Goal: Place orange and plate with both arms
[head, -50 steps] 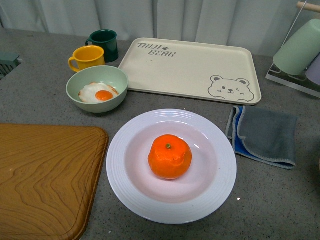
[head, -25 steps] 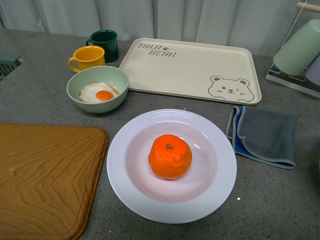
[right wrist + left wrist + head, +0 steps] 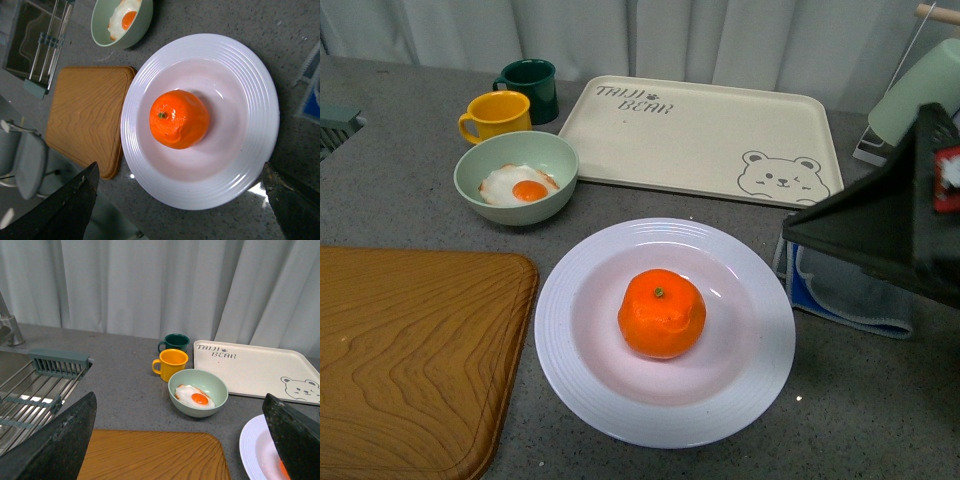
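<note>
The orange [image 3: 661,313] sits in the middle of the white plate [image 3: 560,330] on the grey counter, near the front. My right gripper [image 3: 182,202] is open and empty, its fingers spread wide beside the plate [image 3: 250,80] and orange [image 3: 179,119], touching neither. One dark finger [image 3: 880,230] shows at the right of the front view, above the cloth. My left gripper [image 3: 175,445] is open and empty above the wooden board [image 3: 150,455], left of the plate [image 3: 252,445]. In the left wrist view the orange is almost hidden by a finger.
A pale green bowl [image 3: 515,178] with a fried egg, a yellow mug [image 3: 495,115] and a dark green mug [image 3: 528,88] stand behind the board [image 3: 410,350]. A cream bear tray [image 3: 700,140] lies at the back. A grey-blue cloth [image 3: 850,295] lies right of the plate. A sink rack [image 3: 30,395] is far left.
My right gripper has come into the front view from the right and now covers part of the cloth. The orange and plate have not moved.
</note>
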Controlling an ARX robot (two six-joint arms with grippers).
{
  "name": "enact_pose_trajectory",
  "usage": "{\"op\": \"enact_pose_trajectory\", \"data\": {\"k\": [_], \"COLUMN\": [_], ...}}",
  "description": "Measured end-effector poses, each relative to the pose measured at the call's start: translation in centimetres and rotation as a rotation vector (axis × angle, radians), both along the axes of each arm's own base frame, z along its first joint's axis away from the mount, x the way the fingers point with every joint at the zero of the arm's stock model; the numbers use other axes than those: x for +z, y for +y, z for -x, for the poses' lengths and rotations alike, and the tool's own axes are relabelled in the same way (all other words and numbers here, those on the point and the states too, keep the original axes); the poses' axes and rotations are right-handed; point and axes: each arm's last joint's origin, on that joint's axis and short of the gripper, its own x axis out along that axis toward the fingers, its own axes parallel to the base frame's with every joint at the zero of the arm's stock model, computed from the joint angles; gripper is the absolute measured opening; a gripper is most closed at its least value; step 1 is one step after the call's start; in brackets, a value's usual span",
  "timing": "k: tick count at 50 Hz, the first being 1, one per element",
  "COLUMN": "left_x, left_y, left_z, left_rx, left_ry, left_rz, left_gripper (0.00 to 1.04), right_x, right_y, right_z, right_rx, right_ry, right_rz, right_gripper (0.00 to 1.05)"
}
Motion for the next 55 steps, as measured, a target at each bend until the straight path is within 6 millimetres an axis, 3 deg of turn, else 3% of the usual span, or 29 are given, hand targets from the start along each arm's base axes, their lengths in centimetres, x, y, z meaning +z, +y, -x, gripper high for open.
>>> {"op": "enact_pose_trajectory", "data": {"k": [7, 21, 37, 55], "left_x": [0.0, 0.0, 0.0, 0.0], "left_y": [0.0, 0.0, 0.0, 0.0], "left_z": [0.0, 0.0, 0.0, 0.0], "left_rx": [0.000, 0.000, 0.000, 0.000], "left_ry": [0.000, 0.000, 0.000, 0.000], "left_rz": [0.000, 0.000, 0.000, 0.000], "left_gripper": [0.98, 0.98, 0.98, 0.98], "right_x": [-1.4, -3.8, -6.1, -8.2], "right_y": [0.0, 0.2, 0.7, 1.5], "right_z": [-3.1, -6.5, -8.6, -9.3], "right_rx": [-0.009, 0.006, 0.034, 0.045], "right_ry": [0.143, 0.284, 0.345, 0.394], "right_rz": [-0.033, 0.039, 0.085, 0.087], "right_gripper": [0.95, 0.95, 0.95, 0.95]}}
